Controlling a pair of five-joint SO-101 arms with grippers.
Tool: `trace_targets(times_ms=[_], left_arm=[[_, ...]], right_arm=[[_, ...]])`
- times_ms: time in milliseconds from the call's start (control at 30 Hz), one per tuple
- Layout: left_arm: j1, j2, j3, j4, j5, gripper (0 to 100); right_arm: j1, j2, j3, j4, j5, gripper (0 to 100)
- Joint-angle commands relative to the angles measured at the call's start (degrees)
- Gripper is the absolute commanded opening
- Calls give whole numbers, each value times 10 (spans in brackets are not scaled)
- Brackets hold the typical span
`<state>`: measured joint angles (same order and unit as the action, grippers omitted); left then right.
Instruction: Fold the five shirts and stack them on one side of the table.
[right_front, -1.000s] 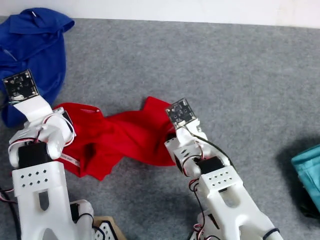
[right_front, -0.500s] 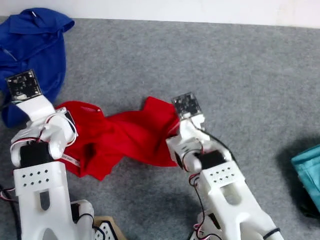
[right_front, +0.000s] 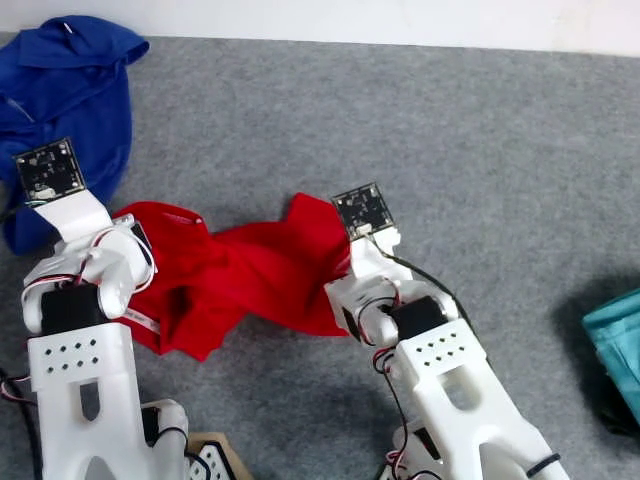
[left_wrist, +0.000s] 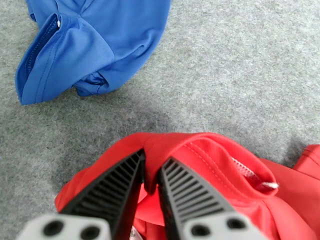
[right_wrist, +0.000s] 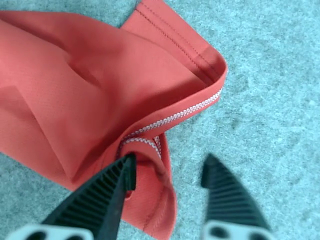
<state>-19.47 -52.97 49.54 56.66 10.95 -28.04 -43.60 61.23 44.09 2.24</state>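
A crumpled red shirt (right_front: 250, 270) lies on the grey table between my two arms. In the left wrist view my left gripper (left_wrist: 150, 167) is shut on a raised fold of the red shirt (left_wrist: 215, 160) near its collar. My right gripper (right_wrist: 167, 172) stands open at the shirt's other end. One of its fingers (right_wrist: 117, 192) touches the stitched hem of the red shirt (right_wrist: 75, 90), and the other hangs over bare table. In the high view the left arm (right_front: 75, 300) stands at the shirt's left end and the right arm (right_front: 420, 340) at its right end.
A blue shirt (right_front: 70, 90) lies bunched at the far left corner, close behind the left arm, and appears again as the blue shirt (left_wrist: 100, 35). A teal shirt (right_front: 620, 340) pokes in at the right edge. Grey table (right_front: 480, 150) stretches open across the back and right.
The right arm's wrist has swung a little right and back left over the shirt's right end. The left arm and the red shirt have hardly moved.
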Motion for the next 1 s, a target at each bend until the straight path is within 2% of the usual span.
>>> trace_targets(times_ms=[0, 233, 333, 667, 833, 967], left_arm=[[11, -3, -4, -11, 4, 11], [11, -3, -3, -11, 4, 11], [11, -3, -3, -11, 4, 11], [11, -3, -3, -9, 4, 11], [11, -3, -3, -9, 4, 11], [7, -3, -14, -11, 4, 11]], right_arm=[[-7, -6, -17, 0, -4, 88], [-2, -4, -11, -25, 14, 72], [15, 0, -11, -39, 14, 2], [66, -1, 15, -66, 15, 6], [105, -7, 5, -47, 10, 6], [138, -32, -62, 15, 10, 6]])
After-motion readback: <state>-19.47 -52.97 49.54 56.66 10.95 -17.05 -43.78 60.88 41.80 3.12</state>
